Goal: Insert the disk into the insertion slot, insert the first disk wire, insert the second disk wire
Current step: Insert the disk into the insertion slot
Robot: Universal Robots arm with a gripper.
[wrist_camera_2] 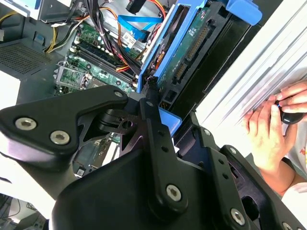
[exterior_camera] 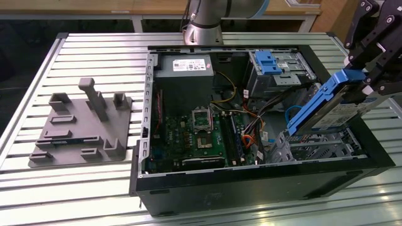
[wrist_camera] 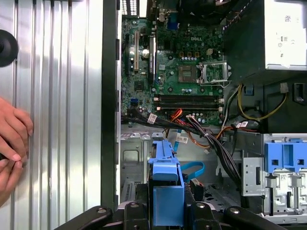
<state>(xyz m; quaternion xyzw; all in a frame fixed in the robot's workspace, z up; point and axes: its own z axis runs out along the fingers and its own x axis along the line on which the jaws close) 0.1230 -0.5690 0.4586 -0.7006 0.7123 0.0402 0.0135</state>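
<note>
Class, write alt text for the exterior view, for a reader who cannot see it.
The arm's jaws hold the disk, tilted, above the insertion slot in an open computer case. A grey fixture lies on the slatted table.

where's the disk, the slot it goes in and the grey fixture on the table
disk [exterior_camera: 323, 103]: exterior view, on its blue carrier's side.
slot [exterior_camera: 317, 148]: exterior view, on the cage's perforated wall.
fixture [exterior_camera: 78, 128]: exterior view, on its flat base plate.
</note>
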